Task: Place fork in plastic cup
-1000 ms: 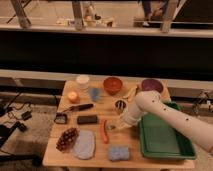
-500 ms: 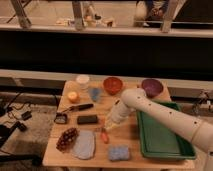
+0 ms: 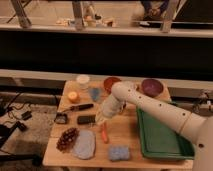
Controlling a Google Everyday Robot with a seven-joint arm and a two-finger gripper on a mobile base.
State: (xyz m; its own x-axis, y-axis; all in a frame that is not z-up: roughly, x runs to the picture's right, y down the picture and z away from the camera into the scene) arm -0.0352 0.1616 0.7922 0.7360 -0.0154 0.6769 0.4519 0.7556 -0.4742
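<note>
My gripper hangs low over the middle of the wooden table, at the end of the white arm that reaches in from the right. It is just right of a flat black object and above the orange carrot. The pale blue plastic cup stands upright a short way behind the gripper and slightly to its left. No fork shows; it may be hidden at the gripper.
At the back stand a white round container, an orange bowl and a purple bowl. An orange fruit and a black-handled knife lie left. Grapes, a grey cloth and a blue sponge lie in front. A green tray fills the right.
The arm has swung steadily left, carrying the gripper from beside the green tray to the table's middle, closer to the plastic cup. The objects on the table have not moved.
</note>
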